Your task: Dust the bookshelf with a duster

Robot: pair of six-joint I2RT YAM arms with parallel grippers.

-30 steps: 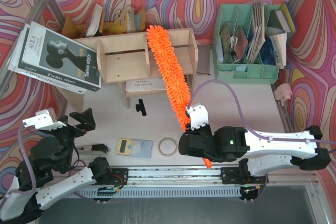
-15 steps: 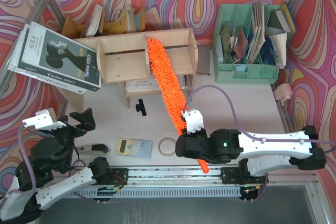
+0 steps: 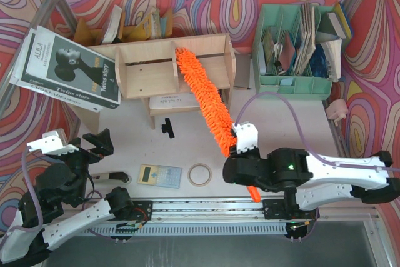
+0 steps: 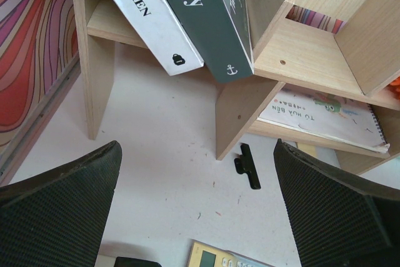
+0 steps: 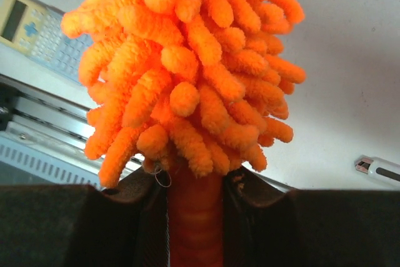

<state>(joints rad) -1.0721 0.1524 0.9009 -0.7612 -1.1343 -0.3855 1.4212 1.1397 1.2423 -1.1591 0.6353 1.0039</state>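
Note:
The pale-wood bookshelf (image 3: 144, 73) stands at the back left of the table. The orange fluffy duster (image 3: 206, 101) lies slanted across it, its tip on the shelf top near the middle divider. My right gripper (image 3: 237, 154) is shut on the duster's smooth handle just below the fluffy head; the handle's end pokes out behind it. In the right wrist view the handle (image 5: 195, 223) sits clamped between both fingers, under the head (image 5: 187, 60). My left gripper (image 3: 99, 142) hangs open and empty near the left front, looking at the shelf's (image 4: 312, 48) lower tier.
A big magazine (image 3: 65, 67) leans on the shelf's left end. A mint-green organiser (image 3: 294, 85) stands back right, cardboard holders (image 3: 134, 26) behind the shelf. A black clip (image 3: 167, 127), calculator (image 3: 159, 175), tape ring (image 3: 200, 174) and small knife (image 3: 112, 177) lie in front.
My right arm has shifted right and the duster has been drawn back, so its tip has slid from past the shelf's rear edge onto the shelf top. The left arm has not moved.

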